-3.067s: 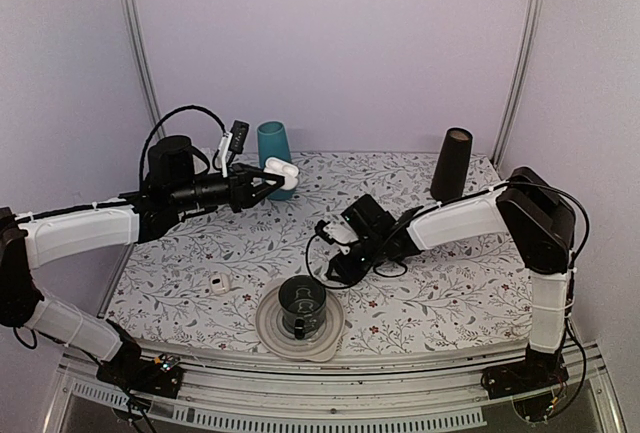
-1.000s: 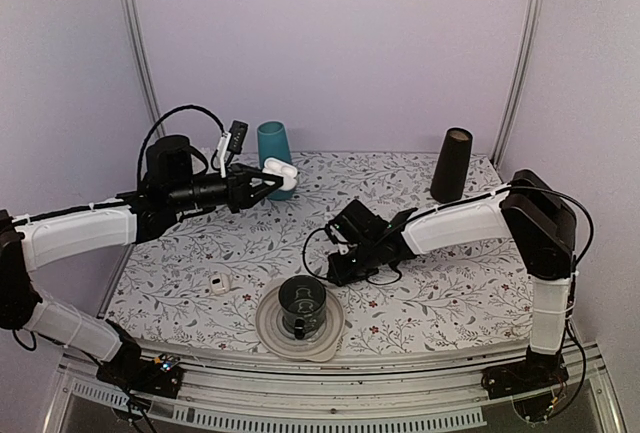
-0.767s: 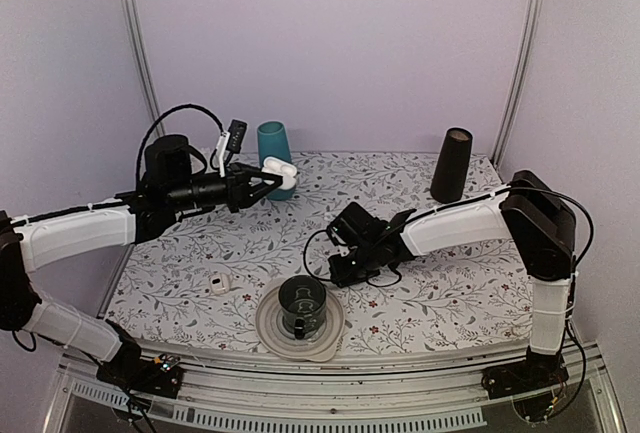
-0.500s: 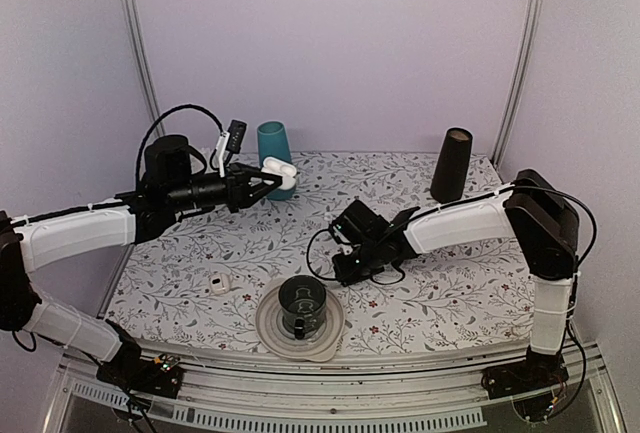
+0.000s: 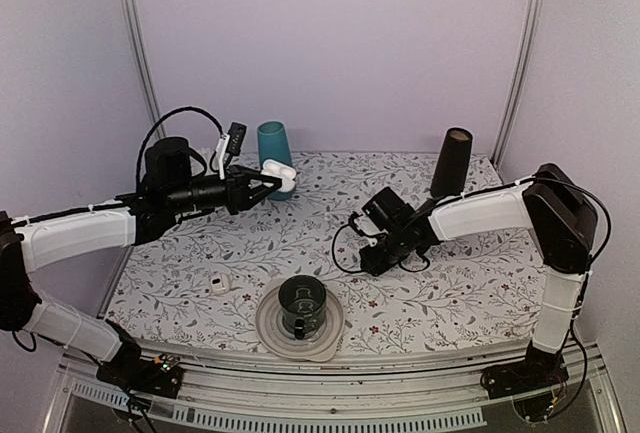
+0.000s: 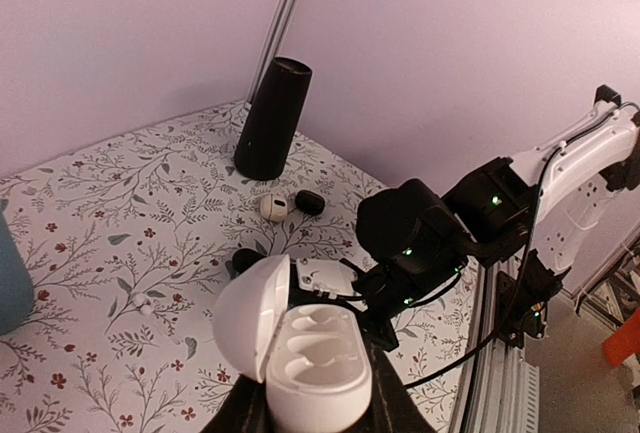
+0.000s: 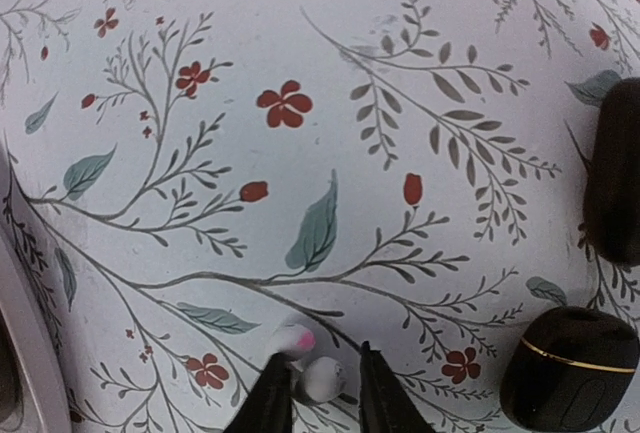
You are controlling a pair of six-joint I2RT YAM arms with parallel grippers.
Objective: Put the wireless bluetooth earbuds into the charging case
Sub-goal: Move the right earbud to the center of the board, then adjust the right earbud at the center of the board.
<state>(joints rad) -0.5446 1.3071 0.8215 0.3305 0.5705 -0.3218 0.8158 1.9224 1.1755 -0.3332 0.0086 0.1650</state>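
My left gripper [image 5: 262,180] is shut on the white charging case [image 5: 279,170] and holds it in the air near the teal cup, lid open. In the left wrist view the case [image 6: 315,358] shows two empty wells between my fingers [image 6: 250,415]. My right gripper [image 5: 364,259] points down at the mat in the middle of the table. In the right wrist view its fingers [image 7: 272,401] stand close around a small white earbud [image 7: 322,377] with a pink tip, just over the floral mat. A tiny white piece [image 5: 220,283] lies front left.
A teal cup [image 5: 272,155] stands at the back left and a black cone [image 5: 452,165] at the back right. A dark cup on a grey plate [image 5: 268,325] sits at the front. Black oval objects [image 7: 570,381] lie right of my right gripper.
My right gripper has moved to the right, away from the plate, with the earbud between its fingers. The left arm holds the open case still.
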